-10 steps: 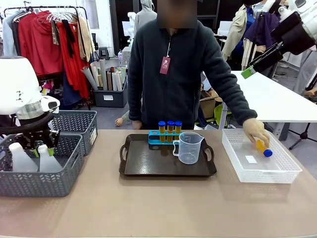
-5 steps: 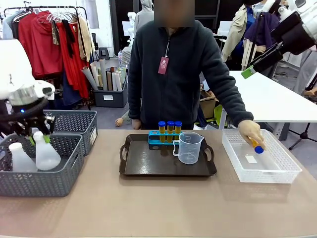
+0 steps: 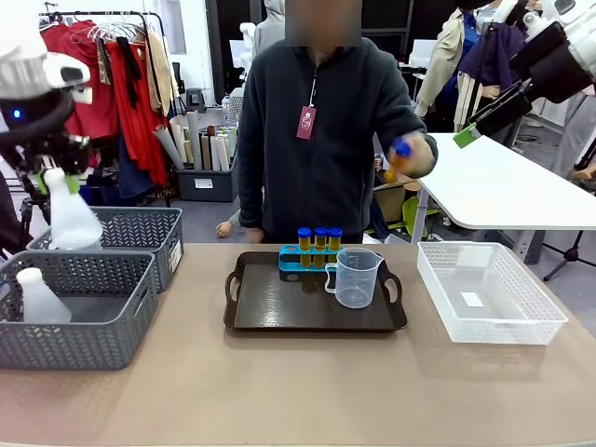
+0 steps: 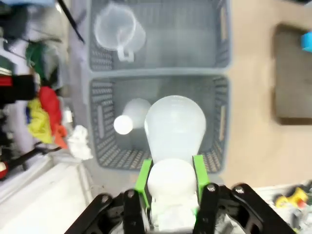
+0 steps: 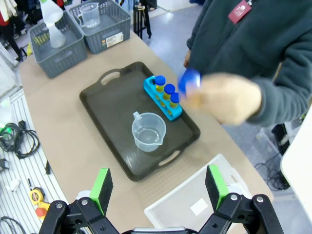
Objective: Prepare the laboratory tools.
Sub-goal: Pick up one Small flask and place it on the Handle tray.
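You can't read any print here: the white label (image 3: 177, 248) on the far grey basket (image 3: 140, 228), the maroon tag (image 3: 309, 122) on the person's jacket and the white slip (image 3: 472, 299) in the white basket (image 3: 531, 321) are all too small.

On your left, the near grey basket (image 3: 84, 340) holds a second flask (image 3: 37, 298), and the far one holds a spare beaker (image 4: 117, 30). Mid-table, the tray (image 3: 279, 312) carries a blue rack (image 3: 291, 261) with three tubes (image 3: 319, 238) upright, and the beaker (image 3: 355, 277) stands just in front of it. The person's hand (image 3: 414, 158) holds the fourth tube (image 3: 400, 149) in the air above the tray's right end.

Your left gripper (image 4: 171, 176) is clamped on the neck of the flask (image 3: 73, 222), which hangs upright above the near grey basket. Your right gripper (image 5: 157, 174) stands wide apart, holding nothing, high over the table.
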{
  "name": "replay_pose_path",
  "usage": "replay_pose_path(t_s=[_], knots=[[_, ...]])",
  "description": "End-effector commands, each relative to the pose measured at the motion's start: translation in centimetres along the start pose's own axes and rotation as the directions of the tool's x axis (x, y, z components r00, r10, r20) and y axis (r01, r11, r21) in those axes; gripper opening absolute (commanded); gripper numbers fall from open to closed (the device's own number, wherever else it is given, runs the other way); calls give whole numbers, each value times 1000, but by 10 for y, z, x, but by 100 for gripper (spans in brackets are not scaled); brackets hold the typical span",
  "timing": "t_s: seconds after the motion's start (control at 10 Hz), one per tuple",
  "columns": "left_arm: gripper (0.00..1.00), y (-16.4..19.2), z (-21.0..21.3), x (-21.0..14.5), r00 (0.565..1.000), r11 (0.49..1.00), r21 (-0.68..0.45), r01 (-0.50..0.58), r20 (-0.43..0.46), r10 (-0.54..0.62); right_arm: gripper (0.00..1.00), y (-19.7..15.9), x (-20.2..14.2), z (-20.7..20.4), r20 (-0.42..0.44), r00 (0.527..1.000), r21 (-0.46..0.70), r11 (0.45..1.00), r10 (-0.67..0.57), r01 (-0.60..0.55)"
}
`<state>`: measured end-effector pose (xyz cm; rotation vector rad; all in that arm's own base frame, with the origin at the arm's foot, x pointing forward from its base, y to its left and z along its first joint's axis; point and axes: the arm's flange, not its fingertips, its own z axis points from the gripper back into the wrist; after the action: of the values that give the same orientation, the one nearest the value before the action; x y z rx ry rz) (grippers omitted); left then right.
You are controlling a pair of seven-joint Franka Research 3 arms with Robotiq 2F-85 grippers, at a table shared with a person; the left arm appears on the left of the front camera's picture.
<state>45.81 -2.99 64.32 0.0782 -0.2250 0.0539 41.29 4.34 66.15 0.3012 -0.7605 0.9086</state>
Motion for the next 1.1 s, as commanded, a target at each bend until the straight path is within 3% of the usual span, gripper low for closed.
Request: replay_pose_path(t_s=[0.0, 0.3, 0.5, 0.8, 0.9, 1.0], knots=[[0, -10, 33, 25, 999, 998, -45, 32, 25, -31, 100, -1, 1, 0, 23, 1000, 17, 1000, 1, -1], [0, -34, 93, 42, 990, 995, -50, 84, 116, -77, 100, -1, 1, 0, 23, 1000, 17, 1000, 1, -1], [0, -54, 128, 50, 981, 987, -57, 148, 132, -140, 100, -1, 1, 0, 23, 1000, 17, 1000, 1, -1], [0, -83, 146, 55, 959, 966, -66, 249, 156, -237, 100, -1, 1, 0, 23, 1000, 17, 1000, 1, -1], [0, -75, 138, 44, 974, 983, -67, 172, 163, -159, 100, -1, 1, 0, 23, 1000, 17, 1000, 1, -1], [0, -75, 138, 44, 974, 983, -67, 172, 163, -159, 100, -1, 1, 0, 23, 1000, 17, 1000, 1, -1]])
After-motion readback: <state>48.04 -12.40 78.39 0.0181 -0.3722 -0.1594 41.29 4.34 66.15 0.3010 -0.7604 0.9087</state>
